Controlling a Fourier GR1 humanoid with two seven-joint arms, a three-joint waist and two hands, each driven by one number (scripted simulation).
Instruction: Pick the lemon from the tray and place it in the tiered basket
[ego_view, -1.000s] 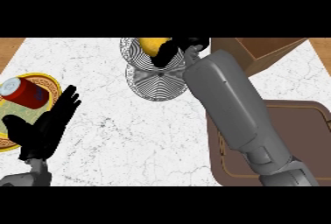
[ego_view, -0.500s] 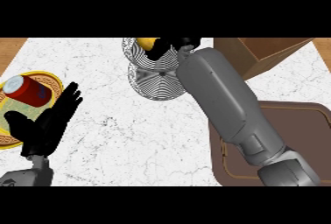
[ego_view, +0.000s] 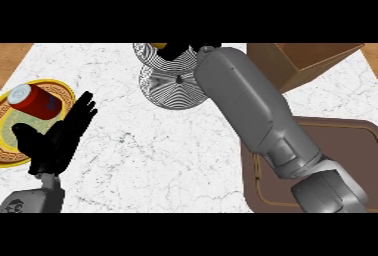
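Right hand (ego_view: 184, 49) curled over the upper tier of the tiered basket (ego_view: 174, 91), closed round the lemon (ego_view: 160, 46), only a yellow sliver showing at that tier's top edge. Left hand (ego_view: 57, 141) resting left of the basket, straight and spread, holding nothing, beside a red can (ego_view: 36, 99) on a yellow plate (ego_view: 63, 90). Brown tray (ego_view: 347, 145) right of the basket.

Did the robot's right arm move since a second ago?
Yes. The right hand has gone farther up and left over the tiered basket, and its forearm now covers more of the basket's right side.
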